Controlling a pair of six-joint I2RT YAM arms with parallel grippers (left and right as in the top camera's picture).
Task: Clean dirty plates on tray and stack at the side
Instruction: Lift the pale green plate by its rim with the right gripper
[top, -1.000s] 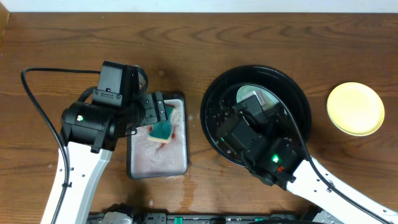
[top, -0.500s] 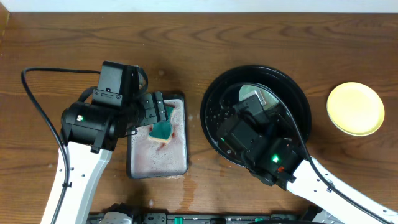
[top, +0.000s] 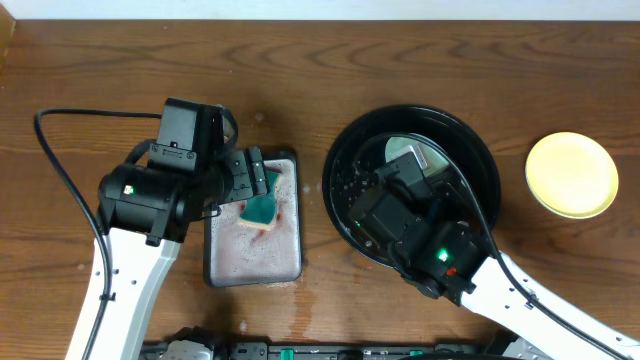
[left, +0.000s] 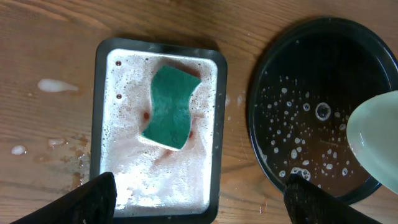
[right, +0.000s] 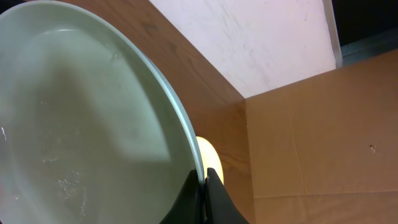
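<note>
While the mint plate (right: 81, 124) is hanging over the black tray (top: 345, 190), the right jaws are pinching it narrowly at the thin rim only, and the plate is looking wet. Likely risk: it is slick enough to slip or pivot out of that edge grip and drop onto the tray, or clip the yellow plate (top: 571, 175) lying well apart on the surface (top: 300, 60) during stacking. Left jaws are hanging wide over the sponge (left: 169, 107) in the grey tray (left: 99, 124), holding nothing.

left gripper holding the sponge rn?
No, the green sponge lies loose in the foamy grey tray, and the left gripper is open above it, fingers wide apart.
</note>
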